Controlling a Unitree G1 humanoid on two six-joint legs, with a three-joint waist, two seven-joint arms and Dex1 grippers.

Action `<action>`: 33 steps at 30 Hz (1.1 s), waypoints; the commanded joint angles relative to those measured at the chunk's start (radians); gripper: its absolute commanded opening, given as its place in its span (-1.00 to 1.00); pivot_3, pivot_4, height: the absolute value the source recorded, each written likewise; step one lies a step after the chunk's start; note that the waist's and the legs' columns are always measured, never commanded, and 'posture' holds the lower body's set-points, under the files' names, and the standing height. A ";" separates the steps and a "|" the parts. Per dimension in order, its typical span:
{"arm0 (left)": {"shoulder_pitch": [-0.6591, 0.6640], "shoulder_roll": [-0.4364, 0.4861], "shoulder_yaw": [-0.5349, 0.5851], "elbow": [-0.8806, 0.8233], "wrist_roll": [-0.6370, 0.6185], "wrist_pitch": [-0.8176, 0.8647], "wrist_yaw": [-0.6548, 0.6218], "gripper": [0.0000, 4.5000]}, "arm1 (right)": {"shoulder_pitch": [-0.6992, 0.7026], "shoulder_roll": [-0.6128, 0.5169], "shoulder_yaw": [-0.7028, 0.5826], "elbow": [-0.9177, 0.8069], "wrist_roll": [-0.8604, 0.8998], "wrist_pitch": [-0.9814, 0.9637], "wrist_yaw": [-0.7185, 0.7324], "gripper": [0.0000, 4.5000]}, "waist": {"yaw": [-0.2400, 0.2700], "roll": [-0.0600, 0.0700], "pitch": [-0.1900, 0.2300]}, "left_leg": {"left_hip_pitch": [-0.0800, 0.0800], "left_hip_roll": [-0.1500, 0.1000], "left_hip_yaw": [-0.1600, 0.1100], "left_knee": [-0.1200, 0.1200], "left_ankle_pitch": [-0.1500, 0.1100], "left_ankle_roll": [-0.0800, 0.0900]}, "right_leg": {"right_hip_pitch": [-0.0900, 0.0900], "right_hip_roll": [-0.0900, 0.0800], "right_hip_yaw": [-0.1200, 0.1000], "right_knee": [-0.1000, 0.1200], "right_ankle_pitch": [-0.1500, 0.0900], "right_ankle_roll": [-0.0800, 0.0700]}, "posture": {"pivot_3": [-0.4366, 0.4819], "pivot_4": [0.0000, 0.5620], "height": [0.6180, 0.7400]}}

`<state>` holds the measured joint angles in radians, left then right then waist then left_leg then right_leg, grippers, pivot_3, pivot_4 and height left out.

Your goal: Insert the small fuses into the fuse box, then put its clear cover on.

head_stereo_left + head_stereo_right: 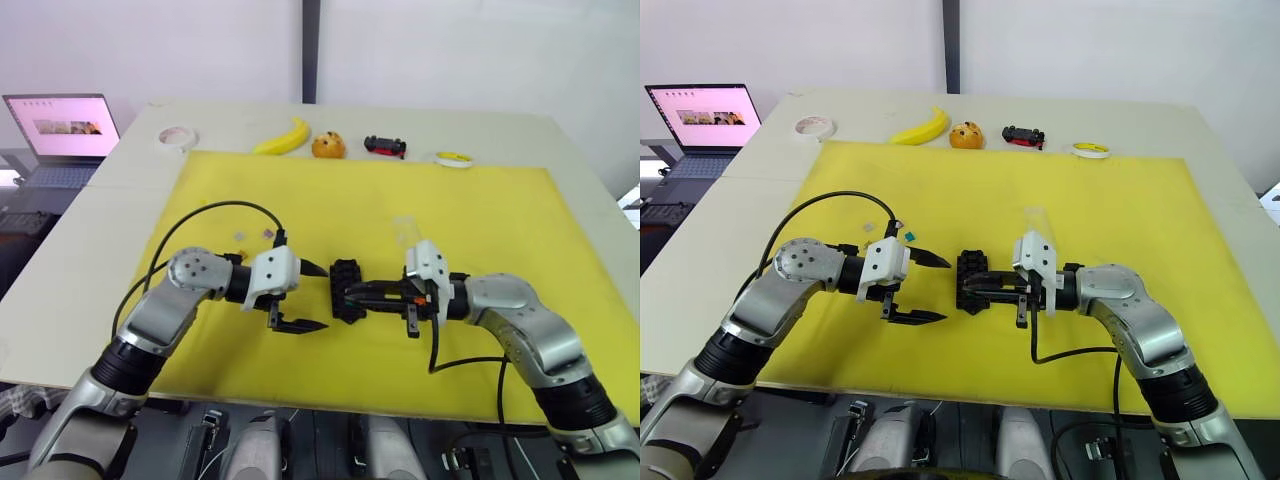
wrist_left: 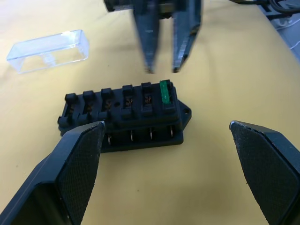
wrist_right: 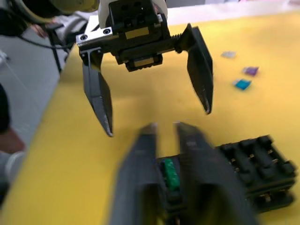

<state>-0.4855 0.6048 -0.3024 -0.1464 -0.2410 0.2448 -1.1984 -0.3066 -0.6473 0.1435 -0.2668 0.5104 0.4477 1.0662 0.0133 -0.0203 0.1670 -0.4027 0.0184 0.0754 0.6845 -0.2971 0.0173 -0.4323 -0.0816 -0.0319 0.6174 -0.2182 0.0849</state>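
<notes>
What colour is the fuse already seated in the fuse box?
Green fuse, in the fuse box's end slot; clearest in the left wrist view.

Fuse box (image 1: 346,291) between both grippers, clear cover (image 2: 48,50) behind.

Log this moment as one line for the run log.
green fuse: seated in fuse box end slot | right gripper: just above it, fingers nearly closed | left gripper: open beside box | clear cover: off, on mat
</notes>
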 commanded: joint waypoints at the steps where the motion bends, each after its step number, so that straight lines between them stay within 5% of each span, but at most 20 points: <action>1: -0.013 -0.008 0.002 -0.015 0.001 -0.021 -0.004 1.00 | -0.014 -0.002 -0.002 -0.017 0.017 0.044 0.001 -0.99 | 0.000 0.000 0.000 | 0.000 0.000 0.000 0.000 0.000 0.000 | 0.000 0.000 0.000 0.000 0.000 0.000 | -0.05 -0.47 1.00; 20: -0.022 -0.020 0.010 0.003 0.010 -0.027 -0.004 1.00 | 0.007 -0.047 0.067 -0.001 -0.158 0.018 -0.022 -0.99 | 0.000 0.000 0.000 | 0.006 0.000 0.000 0.000 0.000 0.000 | 0.005 0.000 0.000 0.000 0.000 0.000 | -0.05 -0.47 1.00; 25: 0.028 0.001 0.073 -0.038 -0.042 0.036 0.025 1.00 | 0.028 -0.059 -0.156 -0.138 0.049 0.132 -0.065 -0.99 | 0.000 0.000 0.000 | 0.006 0.000 -0.002 0.000 -0.001 0.001 | 0.005 0.000 0.000 0.000 0.000 0.000 | -0.05 -0.47 1.00; 31: 0.235 0.102 0.278 -0.147 -0.156 0.162 0.085 1.00 | 0.227 -0.164 -0.461 -0.200 0.091 0.200 -0.140 -0.99 | -0.001 0.000 0.000 | 0.007 0.005 -0.001 -0.001 -0.002 0.003 | 0.005 0.000 0.000 -0.001 0.000 0.000 | -0.05 -0.47 1.00; 33: 0.324 0.144 0.369 -0.172 -0.207 0.205 0.087 1.00 | 0.302 -0.196 -0.554 -0.169 0.065 0.199 -0.150 -0.75 | -0.001 0.000 0.000 | 0.008 0.005 0.000 -0.001 -0.002 0.003 | 0.006 -0.001 0.001 0.000 0.000 0.000 | -0.05 -0.47 1.00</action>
<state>-0.1838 0.7245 -0.0125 -0.2869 -0.4022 0.4184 -1.1169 -0.0207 -0.8221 -0.3215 -0.4426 0.5864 0.6488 0.9278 0.0119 -0.0203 0.1666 -0.3944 0.0238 0.0755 0.6833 -0.2997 0.0202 -0.4267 -0.0822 -0.0311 0.6170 -0.2187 0.0847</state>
